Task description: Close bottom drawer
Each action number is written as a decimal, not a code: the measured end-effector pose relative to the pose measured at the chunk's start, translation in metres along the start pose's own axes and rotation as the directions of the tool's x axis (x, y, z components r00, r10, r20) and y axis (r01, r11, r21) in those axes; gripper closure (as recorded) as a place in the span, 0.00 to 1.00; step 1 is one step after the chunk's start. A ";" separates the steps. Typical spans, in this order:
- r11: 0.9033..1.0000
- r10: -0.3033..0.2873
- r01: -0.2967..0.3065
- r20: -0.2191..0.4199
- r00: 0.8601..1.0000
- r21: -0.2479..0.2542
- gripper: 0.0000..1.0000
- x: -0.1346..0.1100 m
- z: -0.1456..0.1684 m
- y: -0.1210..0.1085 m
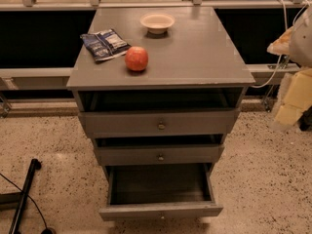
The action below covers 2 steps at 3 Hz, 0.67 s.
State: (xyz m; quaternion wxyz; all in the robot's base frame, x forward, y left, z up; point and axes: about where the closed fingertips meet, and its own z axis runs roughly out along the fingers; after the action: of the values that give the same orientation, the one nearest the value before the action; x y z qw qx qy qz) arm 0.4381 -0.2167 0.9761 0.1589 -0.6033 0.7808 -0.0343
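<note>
The grey cabinet [161,57] stands in the middle of the view with three drawers. The bottom drawer [161,209] is pulled far out towards me, and its dark grey inside [160,183] shows bare. Its front is the lowest strip, and its knob barely shows at the lower edge. The middle drawer [160,155] and the top drawer [158,123] each stick out a little, with dark gaps above them. My gripper [288,112] is a blurred cream shape at the right edge. It is to the right of the cabinet, higher than the cabinet top, and touches nothing.
On the cabinet top lie a red apple [136,58], a blue snack bag [104,44] and a white bowl [157,22]. A black stand leg and cable [25,191] lie on the speckled floor at the lower left. A rail and a white cable [278,67] run behind.
</note>
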 end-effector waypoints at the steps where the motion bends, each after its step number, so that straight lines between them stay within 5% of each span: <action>1: 1.000 0.000 0.000 0.000 1.000 0.000 0.00 0.000 0.000 0.000; 2: 1.000 -0.002 0.002 0.006 1.000 -0.012 0.00 -0.001 0.000 -0.001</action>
State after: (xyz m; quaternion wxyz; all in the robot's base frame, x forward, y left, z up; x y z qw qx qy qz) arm 0.4389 -0.2160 0.9762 0.1578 -0.6052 0.7798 -0.0281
